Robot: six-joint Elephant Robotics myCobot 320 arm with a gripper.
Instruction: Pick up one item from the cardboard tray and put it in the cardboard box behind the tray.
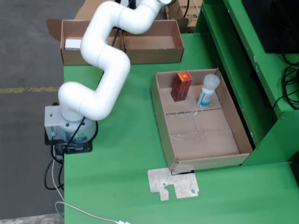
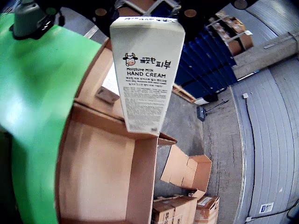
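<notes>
In the wrist view a white carton printed "Moisture Milk HAND CREAM" (image 2: 147, 74) hangs upright with my gripper (image 2: 145, 13) shut on its top end. It is above the brown cardboard box (image 2: 142, 186), over the divider between two compartments. A small white carton (image 2: 110, 86) lies in the farther compartment. In the fixed view the gripper is out of frame; the white arm (image 1: 110, 60) reaches up over the box (image 1: 154, 57). The tray (image 1: 160, 116) holds a red carton (image 1: 181, 86) and a white bottle (image 1: 208, 91) at its far end.
A flat printed cardboard scrap (image 1: 174, 183) lies on the green table in front of the tray. The arm's base (image 1: 70, 128) stands at the table's left edge with cables. A green frame (image 1: 243, 60) rises to the right. More cardboard boxes (image 2: 187, 172) sit on the floor beyond.
</notes>
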